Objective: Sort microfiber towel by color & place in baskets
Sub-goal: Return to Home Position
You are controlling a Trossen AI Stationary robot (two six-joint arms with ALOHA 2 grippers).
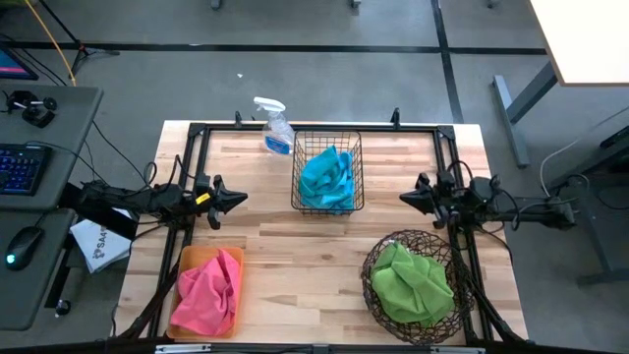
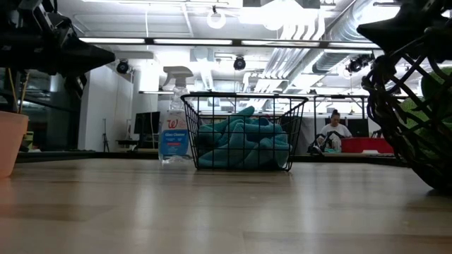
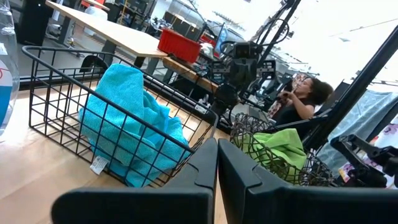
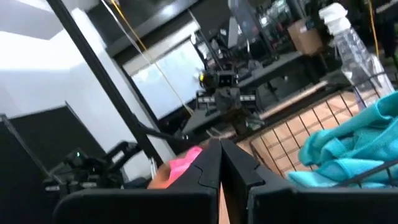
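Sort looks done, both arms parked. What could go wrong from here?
The green towel heaps above the round basket rim, close to the right gripper; a low move there could snag it.
The spray bottle stands beside the wire basket at the table edge; a nudge could tip it off.
The left gripper waits near the orange tray.

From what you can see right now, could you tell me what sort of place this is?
Probably a robotics lab or open workshop: exposed ceiling ducts overhead, a keyboard on a desk beside the wooden table, and a person in the open room behind it.
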